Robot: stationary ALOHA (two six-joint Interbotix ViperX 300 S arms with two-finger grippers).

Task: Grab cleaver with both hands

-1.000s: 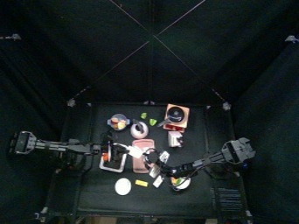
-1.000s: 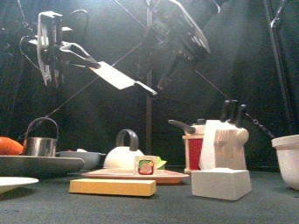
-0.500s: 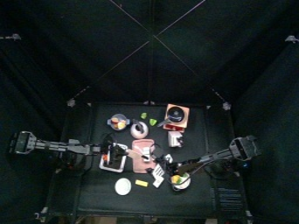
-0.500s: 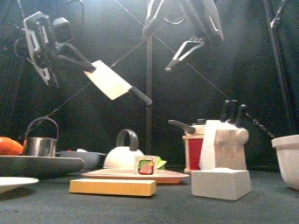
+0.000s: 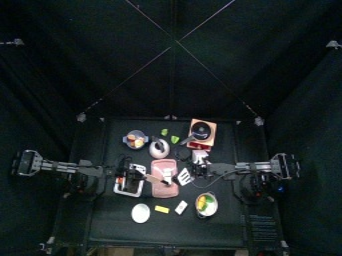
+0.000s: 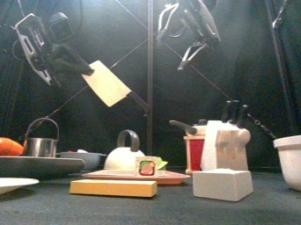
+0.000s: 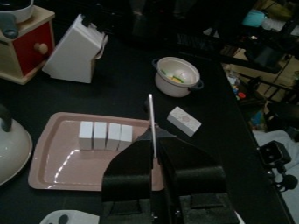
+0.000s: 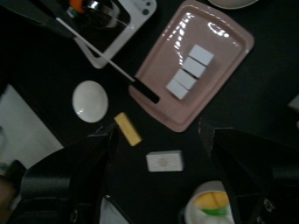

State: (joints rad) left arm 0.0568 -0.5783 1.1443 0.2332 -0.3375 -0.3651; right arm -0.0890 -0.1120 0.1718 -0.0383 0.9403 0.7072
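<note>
The cleaver (image 6: pixel 108 83) hangs in the air high above the desk (image 6: pixel 177 209), clamped by its blade in the left gripper (image 6: pixel 62 63); in the front view its pale blade tilts down toward the middle. The left wrist view shows that blade only edge-on, as a thin light line (image 7: pixel 152 122) rising from between the closed jaws, so its broad face is hidden there. In the top view the cleaver is small but can be picked out above the pink tray (image 5: pixel 160 178).

The right gripper (image 6: pixel 194 35) hangs high near the middle, well apart from the cleaver, its jaws spread wide and holding nothing; the right wrist view shows both jaws (image 8: pixel 163 166) standing apart, cut off by the picture's edge. That view also looks down on the cleaver (image 8: pixel 100 52) and the left gripper above the tray (image 8: pixel 193 66).

The front and left wrist views both show the white kettle (image 6: pixel 123 156) and the knife block (image 6: pixel 223 145) in profile; a bowl (image 6: pixel 290 160) is cut off at the front view's right edge. Both wrist views show the four white blocks (image 7: pixel 107 133) on the tray clearly.
</note>
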